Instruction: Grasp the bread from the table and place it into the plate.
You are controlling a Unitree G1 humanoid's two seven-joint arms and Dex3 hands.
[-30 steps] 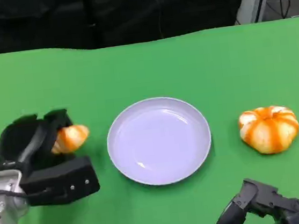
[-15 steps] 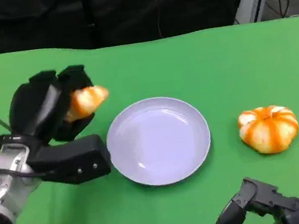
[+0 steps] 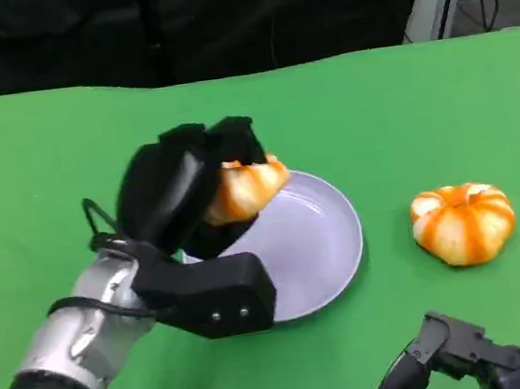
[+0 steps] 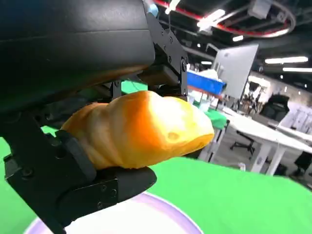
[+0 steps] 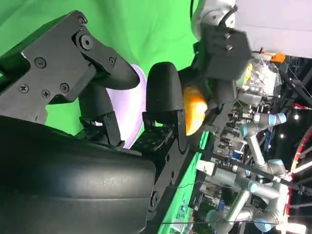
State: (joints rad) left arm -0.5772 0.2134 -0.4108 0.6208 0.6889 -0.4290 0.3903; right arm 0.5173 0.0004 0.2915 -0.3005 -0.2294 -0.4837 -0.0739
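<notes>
Item one: bread (image 3: 243, 187), an orange and white striped bun, held clear of the table in the left hand (image 3: 190, 198), black fingers clamped above and below it, as the left wrist view shows plainly, one side of the bread (image 4: 141, 129) sticking out past the fingers. It hangs over the left part of the plate (image 3: 327, 243), so that an opening of the fingers would probably drop it inside the rim rather than on the cloth; how far above the plate it sits is hard to judge from the head view. Item two: plate, pale lilac, shallow, round, resting flat on the green table (image 3: 400, 103), partly covered by the left forearm and its black wrist block. Item three: a second bread (image 3: 462, 223), round, pumpkin-shaped, orange and white striped, lying on the table well to the right of the plate, untouched. Item four: right hand (image 3: 462, 359), low at the near edge of the table, holding nothing, kept out of the way; its fingers look loosely curled and parted in the right wrist view. Status: carry stage all but done, release over the plate is the step remaining.
</notes>
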